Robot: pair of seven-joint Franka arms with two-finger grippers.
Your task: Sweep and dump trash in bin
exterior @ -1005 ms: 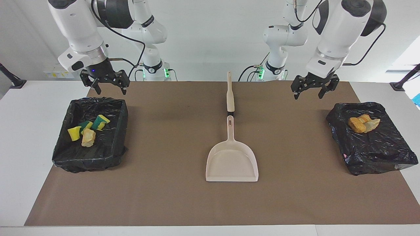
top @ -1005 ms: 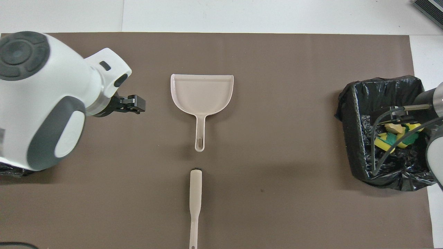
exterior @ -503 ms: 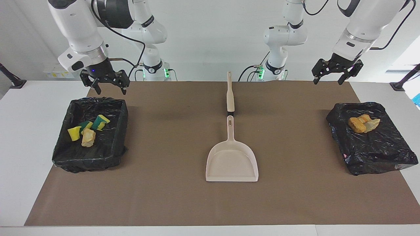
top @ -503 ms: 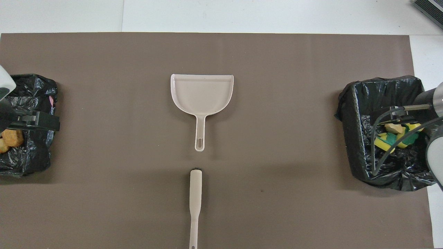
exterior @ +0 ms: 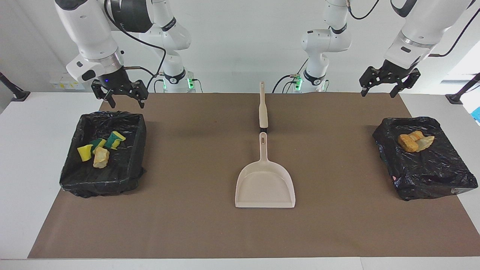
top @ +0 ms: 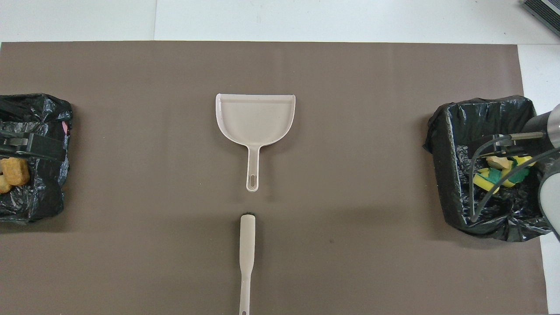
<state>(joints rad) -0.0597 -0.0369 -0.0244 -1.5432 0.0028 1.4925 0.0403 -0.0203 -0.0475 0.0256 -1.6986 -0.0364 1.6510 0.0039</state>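
The trash is already inside the two bins. The sponge pieces (exterior: 100,144) and one tan lump (exterior: 101,157) lie in the bin (exterior: 129,165) at the right arm's end of the table. The bread-like lumps (exterior: 415,141) lie in the other bin (exterior: 427,172), at the left arm's end of the table.

What could go wrong now? The lumps at the left arm's end sit high on the crinkled black bag, near the rim. If an arm bumps that bin, I think they could roll out onto the brown mat (exterior: 187,225). The right gripper (exterior: 119,95) hangs high over its bin, but a low move could snag the bag and tip it.

Both hands are open and hold nothing. The left gripper (exterior: 390,80) is up in the air over the mat's edge, near its bin.

Counting: two bins, one dustpan (exterior: 265,185), one brush (exterior: 263,108). I count three sponge pieces and one tan lump in one bin. In the other I see about three lumps, but they touch, so I am not sure.
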